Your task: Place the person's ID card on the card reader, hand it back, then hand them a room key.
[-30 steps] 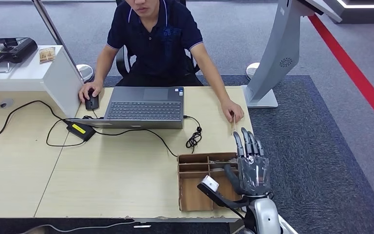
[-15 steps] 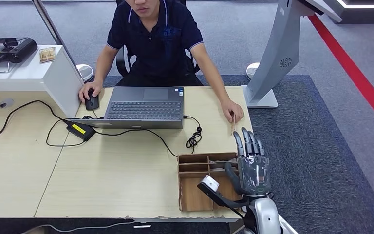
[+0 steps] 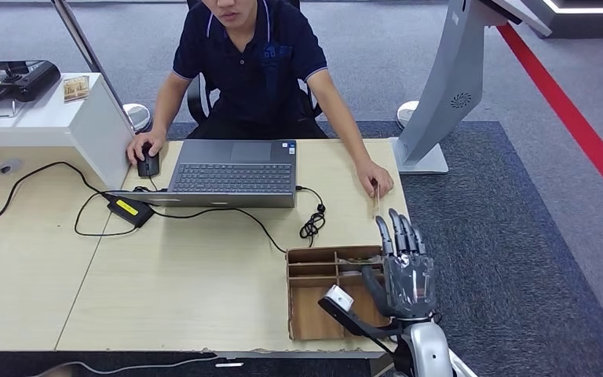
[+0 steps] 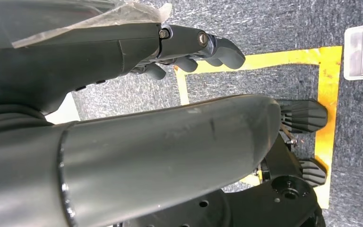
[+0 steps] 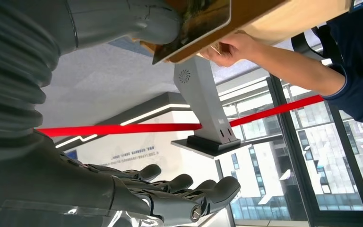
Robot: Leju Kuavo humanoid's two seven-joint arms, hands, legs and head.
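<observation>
1. Almost nothing has changed over the last second: your right hand [image 3: 407, 271] has drawn back very slightly toward you and otherwise stays raised at the counter's [image 3: 204, 275] near right corner, beside the cardboard tray [image 3: 314, 302]. Its fingers [image 3: 396, 229] are straight, slightly apart and hold nothing.
2. The ID card [image 3: 376, 196] is a thin strip at the person's hand [image 3: 375, 179] on the counter's right edge, just beyond your fingertips. I judge the pickup has not started; you are waiting for the card to be offered.
3. Your left hand [image 4: 189, 49] hangs low over the carpet, fingers extended, with nothing in them.
4. Room to move: the path from your right hand straight ahead to the card is open. The counter's right edge runs right beside it, with carpet beyond.
5. The kiosk stand [image 3: 440, 94] stands far right, well apart. The laptop [image 3: 232, 173] and its cable [image 3: 312, 224] lie to the left, so keep right of them.
</observation>
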